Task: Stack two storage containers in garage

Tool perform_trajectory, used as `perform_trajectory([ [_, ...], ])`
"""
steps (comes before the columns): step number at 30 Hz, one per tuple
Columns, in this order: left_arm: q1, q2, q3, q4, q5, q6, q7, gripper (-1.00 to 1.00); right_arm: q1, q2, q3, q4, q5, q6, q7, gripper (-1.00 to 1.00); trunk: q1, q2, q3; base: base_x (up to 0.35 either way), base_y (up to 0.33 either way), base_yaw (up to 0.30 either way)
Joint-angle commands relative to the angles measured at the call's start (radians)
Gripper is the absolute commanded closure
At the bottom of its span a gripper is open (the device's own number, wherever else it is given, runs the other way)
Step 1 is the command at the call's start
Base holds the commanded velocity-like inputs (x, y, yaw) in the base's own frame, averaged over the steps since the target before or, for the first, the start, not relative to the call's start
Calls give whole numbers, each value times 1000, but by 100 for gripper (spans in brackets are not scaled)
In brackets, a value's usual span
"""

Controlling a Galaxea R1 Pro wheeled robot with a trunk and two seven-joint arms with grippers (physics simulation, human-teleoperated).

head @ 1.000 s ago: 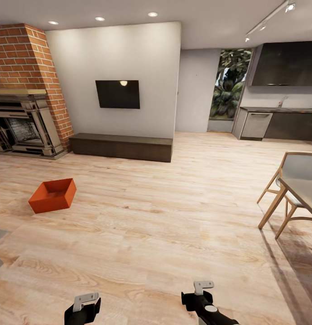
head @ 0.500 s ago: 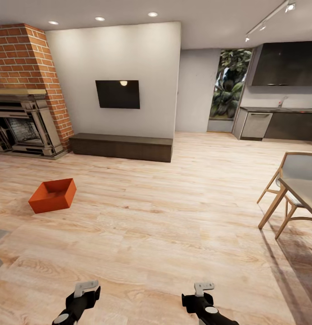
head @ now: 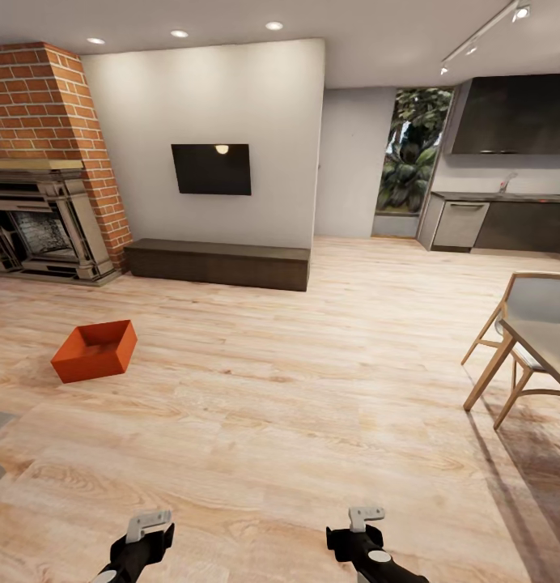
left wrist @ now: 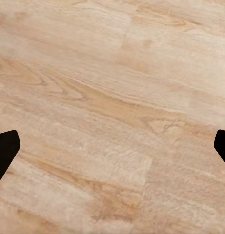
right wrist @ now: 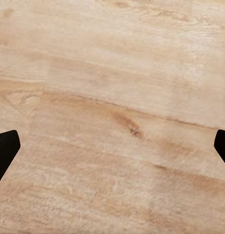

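Both grippers hang low over the light wood planks at the near edge of the room, and both are spread wide with nothing between their fingers. Seen from the head, the left gripper point(head: 148, 525) sits near-left and the right gripper point(head: 366, 515) near-centre, each touching nothing. In the left wrist view the left gripper's dark fingertips point(left wrist: 5, 148) stand far apart at the picture's two sides, with only bare plank floor point(left wrist: 112, 97) between them; the right wrist view shows the same wide stance, its fingertips point(right wrist: 5, 146) framing open flooring. One storage container point(head: 95, 350), a red-orange open-top bin, rests upright on the living room floor point(head: 296, 389) well apart from the grippers, farther off and to the left of the left gripper. It looks empty. Beyond it, at the far left, stands the brick fireplace point(head: 45, 162), and along the far wall a long low dark bench point(head: 218, 263) sits under the wall TV point(head: 211, 168). A wooden chair point(head: 523, 340) stands at the right, beside a table edge.
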Motion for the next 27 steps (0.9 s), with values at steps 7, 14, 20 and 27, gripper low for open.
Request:
perform_trajectory([
  [7, 0, 2, 7, 3, -4, -33, -4, -100, -1, 0, 5, 1, 1, -2, -5, -100, 0, -1, -1, 206, 0, 0],
  [14, 0, 2, 8, 3, -4, -42, -4, -100, -1, 0, 6, 1, 1, -2, -5, -100, 0, -1, -1, 159, 0, 0],
  [20, 0, 2, 8, 4, -4, -45, -4, -100, -1, 0, 6, 2, 1, -2, -5, -100, 0, -1, -1, 15, 0, 0],
  [27, 0, 2, 8, 4, -4, -46, -4, -100, 3, 0, 6, 4, 1, -2, -5, -100, 0, -1, -1, 2, 0, 0],
])
